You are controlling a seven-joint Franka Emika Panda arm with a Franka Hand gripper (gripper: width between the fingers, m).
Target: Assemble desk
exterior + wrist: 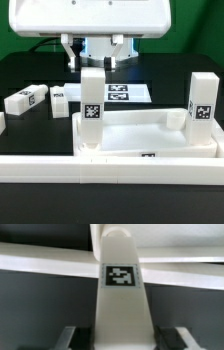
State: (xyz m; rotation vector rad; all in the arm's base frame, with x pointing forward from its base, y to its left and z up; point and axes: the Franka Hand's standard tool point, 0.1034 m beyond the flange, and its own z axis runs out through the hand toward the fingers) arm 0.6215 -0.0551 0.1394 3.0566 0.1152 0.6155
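Desk leg (118, 297) centred in hand (121, 339), gaps both sides.

Robot lab: black table (30, 66), marker board (120, 93), tagged desk legs (27, 99).

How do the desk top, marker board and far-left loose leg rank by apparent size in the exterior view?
1. desk top.
2. marker board, partly hidden behind an upright leg.
3. loose leg.
The last two look close, so their order is unsure.
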